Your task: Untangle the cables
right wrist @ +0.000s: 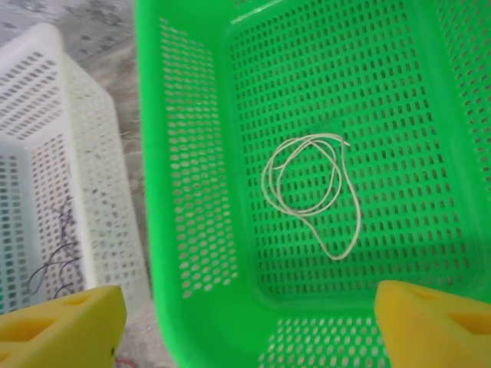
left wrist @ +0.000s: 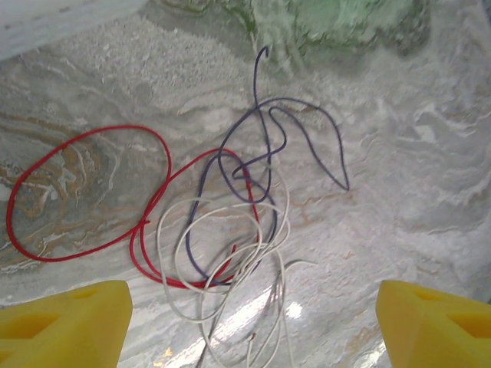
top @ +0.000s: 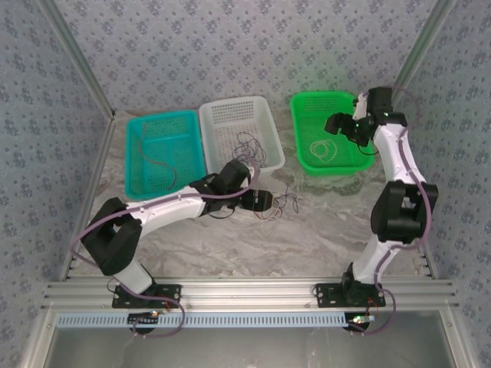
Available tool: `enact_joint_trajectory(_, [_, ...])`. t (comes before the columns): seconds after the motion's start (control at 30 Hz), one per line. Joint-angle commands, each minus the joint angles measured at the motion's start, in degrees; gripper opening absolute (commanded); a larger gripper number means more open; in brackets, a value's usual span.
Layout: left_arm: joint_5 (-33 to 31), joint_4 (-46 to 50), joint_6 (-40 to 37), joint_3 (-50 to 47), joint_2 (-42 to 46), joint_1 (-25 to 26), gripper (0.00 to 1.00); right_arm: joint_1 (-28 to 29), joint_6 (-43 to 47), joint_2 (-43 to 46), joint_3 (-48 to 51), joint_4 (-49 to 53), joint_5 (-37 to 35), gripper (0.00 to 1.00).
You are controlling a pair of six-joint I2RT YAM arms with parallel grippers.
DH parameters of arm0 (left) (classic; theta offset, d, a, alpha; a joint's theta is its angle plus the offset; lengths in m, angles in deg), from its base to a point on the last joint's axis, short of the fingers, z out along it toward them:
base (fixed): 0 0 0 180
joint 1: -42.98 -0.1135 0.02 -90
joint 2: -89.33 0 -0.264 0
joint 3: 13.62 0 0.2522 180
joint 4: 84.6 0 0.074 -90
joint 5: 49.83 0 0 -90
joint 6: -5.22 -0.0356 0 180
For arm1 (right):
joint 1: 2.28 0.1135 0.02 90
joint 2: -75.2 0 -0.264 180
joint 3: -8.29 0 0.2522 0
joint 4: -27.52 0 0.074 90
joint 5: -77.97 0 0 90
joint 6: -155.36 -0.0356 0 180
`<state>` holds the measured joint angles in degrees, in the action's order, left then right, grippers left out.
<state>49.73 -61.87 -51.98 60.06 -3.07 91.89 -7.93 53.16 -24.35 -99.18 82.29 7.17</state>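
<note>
While the top view gives just a small dark scribble right of the left hand (top: 265, 201) at frame centre, the left wrist view resolves it: red cable (left wrist: 115, 126), dark purple cable (left wrist: 255, 77) and whitish cable (left wrist: 285, 203) overlap in one knot on the marble table (left wrist: 430, 153). Left hand is spread wide, nothing gripped. Right hand (right wrist: 249, 330) hangs released over the green basket (right wrist: 165, 192), upper right in the top view; its wrist view shows a whitish loop (right wrist: 265, 180) lying loose on the basket floor, plus dark wires (right wrist: 54, 264) in the white basket (right wrist: 100, 176) at left.
</note>
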Motion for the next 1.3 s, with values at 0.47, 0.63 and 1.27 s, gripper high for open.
enact_joint_trajectory(0.47, [-16.57,-8.85,-2.17,-9.3,14.96,-0.34,0.88,26.54,-5.01,19.57,32.73,-0.58,-12.23,0.75])
enact_joint_trajectory(0.63, [-21.41,-10.55,-2.26,-13.26,20.47,-0.8,0.89,27.91,-6.71,18.19,37.29,-2.59,-12.54,0.72])
enact_joint_trajectory(1.27, [-24.69,-10.91,0.41,-17.76,25.96,-2.22,0.89,31.7,-8.02,10.75,40.42,-9.99,-19.18,0.12])
